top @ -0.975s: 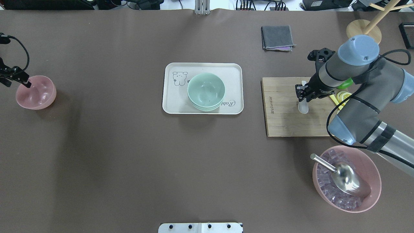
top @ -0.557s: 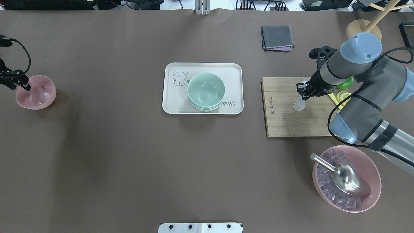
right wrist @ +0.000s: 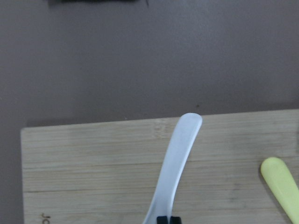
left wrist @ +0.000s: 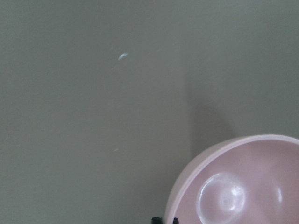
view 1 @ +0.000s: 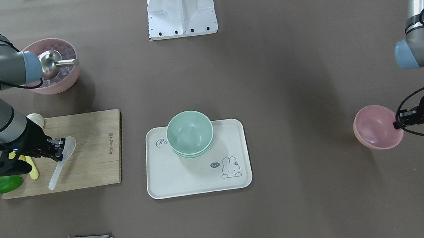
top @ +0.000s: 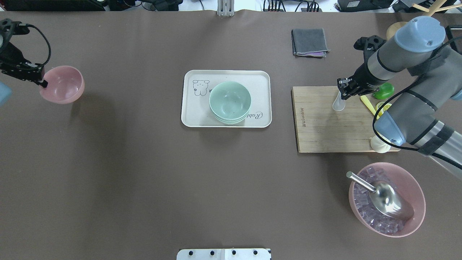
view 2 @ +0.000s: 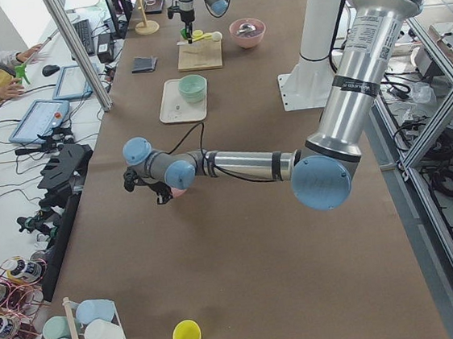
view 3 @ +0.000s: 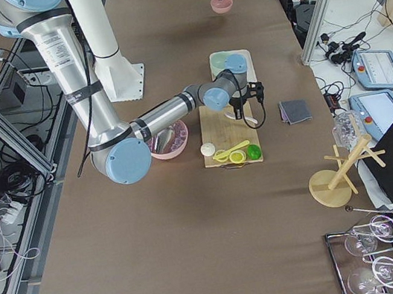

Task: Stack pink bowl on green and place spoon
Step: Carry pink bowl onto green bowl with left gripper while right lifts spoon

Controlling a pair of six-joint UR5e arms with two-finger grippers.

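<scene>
My left gripper (top: 42,82) is shut on the left rim of the small pink bowl (top: 63,84) and holds it at the table's far left. The bowl also shows in the front view (view 1: 377,132) and the left wrist view (left wrist: 243,186). A stack of green bowls (top: 230,101) sits on the white tray (top: 196,115) at the table's centre. My right gripper (top: 343,94) is shut on the white spoon (top: 338,104) over the wooden cutting board (top: 317,133). In the right wrist view the spoon's handle (right wrist: 180,158) points away from the gripper.
A large pink bowl (top: 420,202) of ice cubes with a metal scoop (top: 382,196) stands at the near right. A green lime (top: 384,90) and a yellow spoon (top: 368,103) lie at the board's right edge. A grey cloth (top: 309,41) lies behind the board.
My left gripper has carried the pink bowl to the right and farther from the robot. My right gripper has moved toward the board's far edge with the spoon.
</scene>
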